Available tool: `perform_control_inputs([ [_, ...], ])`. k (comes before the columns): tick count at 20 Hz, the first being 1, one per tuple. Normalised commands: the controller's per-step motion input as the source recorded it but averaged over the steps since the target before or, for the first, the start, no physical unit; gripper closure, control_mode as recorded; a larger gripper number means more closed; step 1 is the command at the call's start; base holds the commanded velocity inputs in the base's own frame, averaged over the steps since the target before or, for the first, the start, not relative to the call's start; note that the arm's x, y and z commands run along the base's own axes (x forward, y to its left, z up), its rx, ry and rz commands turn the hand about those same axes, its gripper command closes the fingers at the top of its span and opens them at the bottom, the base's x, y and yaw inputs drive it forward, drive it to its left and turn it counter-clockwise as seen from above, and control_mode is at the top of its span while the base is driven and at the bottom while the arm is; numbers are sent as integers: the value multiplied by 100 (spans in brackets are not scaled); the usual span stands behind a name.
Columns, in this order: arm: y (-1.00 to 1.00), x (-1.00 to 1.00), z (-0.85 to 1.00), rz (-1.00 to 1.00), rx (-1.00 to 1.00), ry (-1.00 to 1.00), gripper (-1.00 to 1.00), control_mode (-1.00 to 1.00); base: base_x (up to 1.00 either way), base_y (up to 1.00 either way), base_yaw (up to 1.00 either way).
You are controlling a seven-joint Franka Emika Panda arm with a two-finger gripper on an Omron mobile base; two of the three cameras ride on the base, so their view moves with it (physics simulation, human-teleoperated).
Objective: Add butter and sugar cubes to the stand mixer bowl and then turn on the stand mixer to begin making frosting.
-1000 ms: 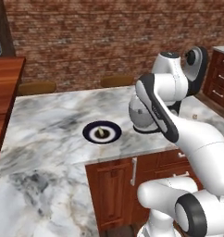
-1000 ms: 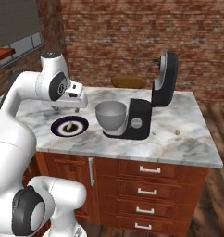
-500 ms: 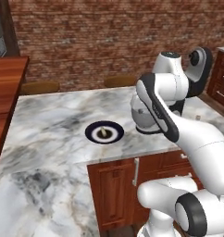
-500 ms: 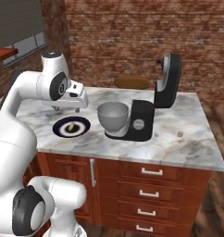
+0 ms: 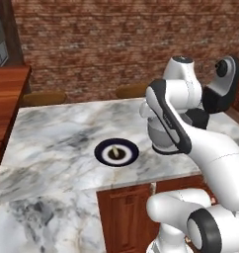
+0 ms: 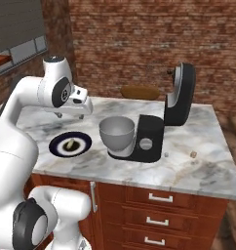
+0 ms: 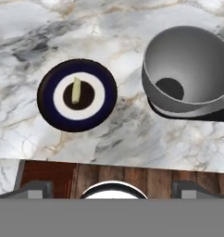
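A pale stick of butter (image 7: 76,90) lies on a dark-blue-rimmed plate (image 7: 49,109) on the marble counter. Right of it stands the grey stand mixer bowl (image 7: 190,69), with nothing in it, seated on the black stand mixer (image 6: 150,139), whose head (image 6: 181,95) is tilted up. My gripper (image 7: 113,189) hangs open above the counter's front edge, nearer the plate than the bowl, with nothing between its fingertips (image 7: 33,190). In the right base view the gripper (image 6: 70,115) is above and behind the plate (image 6: 81,139). A small tan sugar cube (image 6: 193,154) lies right of the mixer.
The counter (image 5: 57,143) runs left and wraps around the front corner. Wooden drawers (image 6: 159,200) sit below its edge. A brown stool seat (image 6: 139,92) stands behind the counter against the brick wall. My own arm hides part of the bowl (image 5: 161,136) in the left base view.
The whole picture has shifted slightly down in both base views, and right in the left one, so the base has crept closer. The arm's pose and the open jaws look the same.
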Motion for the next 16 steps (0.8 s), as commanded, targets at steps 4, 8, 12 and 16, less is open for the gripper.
perform_control_inputs([
  [4, 0, 0, 0, 0, 0, 0, -100, 100, 64, -14, 5],
  [8, 0, 0, 0, 0, 0, 0, -100, 100, 49, -9, 1],
  [12, 0, 0, 0, 0, 0, 0, -100, 100, 50, 0, 0],
  [16, 0, 0, 0, 0, 0, 0, -100, 100, 41, -6, 1],
])
